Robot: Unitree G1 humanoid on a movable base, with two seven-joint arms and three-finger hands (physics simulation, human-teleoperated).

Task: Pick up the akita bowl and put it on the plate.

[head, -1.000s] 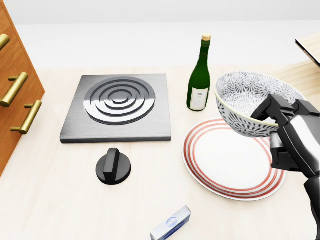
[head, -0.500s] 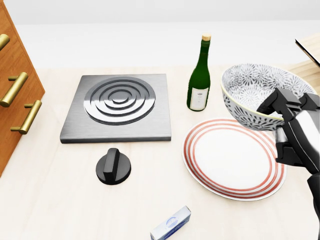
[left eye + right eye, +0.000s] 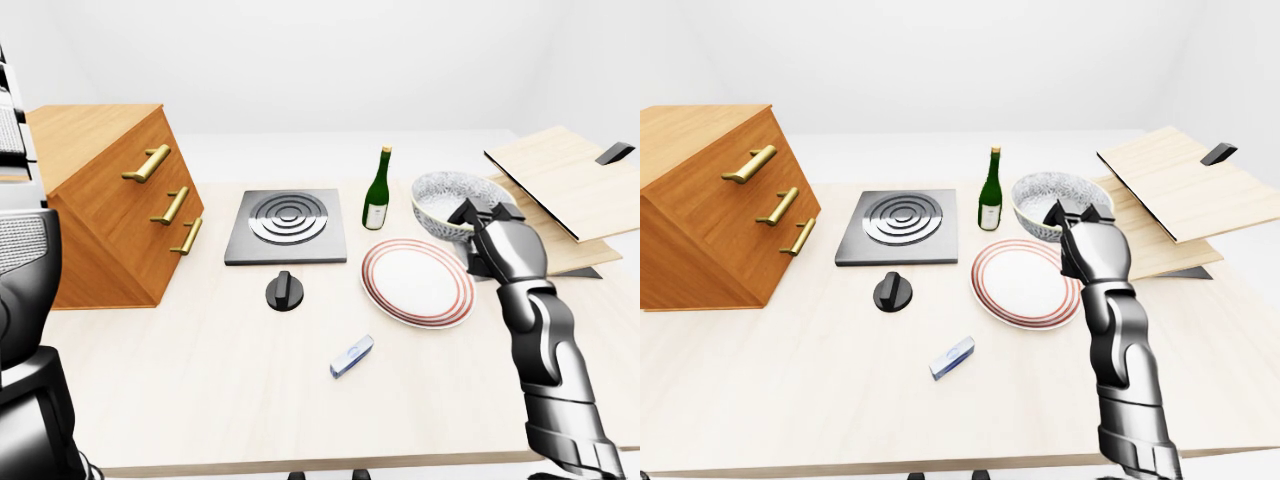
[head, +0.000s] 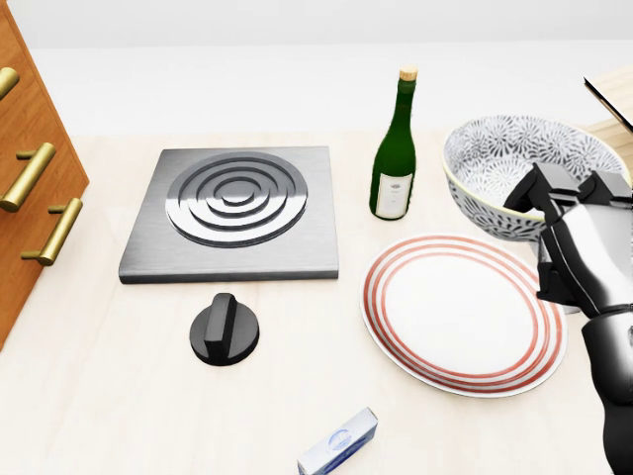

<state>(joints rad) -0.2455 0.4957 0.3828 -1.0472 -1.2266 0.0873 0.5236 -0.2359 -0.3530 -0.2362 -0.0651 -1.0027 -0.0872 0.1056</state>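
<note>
One akita bowl (image 4: pixel 499 158), its rim clenched in the right hand's (image 4: pixel 586 255) fingers (image 4: pixel 531 205), has drifted up and right in the head view. It now sits beyond the plate (image 4: pixel 460 322) rather than over it, so it must come back.

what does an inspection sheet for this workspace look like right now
surface: light wooden table, flat
job's things: akita bowl upright, gripped at its rim, up and right of the plate in the head view, not set on it; the plate has red rings and nothing on it
clutter: wine bottle upright, left of the bowl; stove burner; black knob; small blue-white box near the bottom edge
hands: right hand closed on the bowl's rim; left hand not in view
cables: nothing seen
surroundings: wooden drawer cabinet at left, wooden boards at right in the left-eye view; plain white backdrop
</note>
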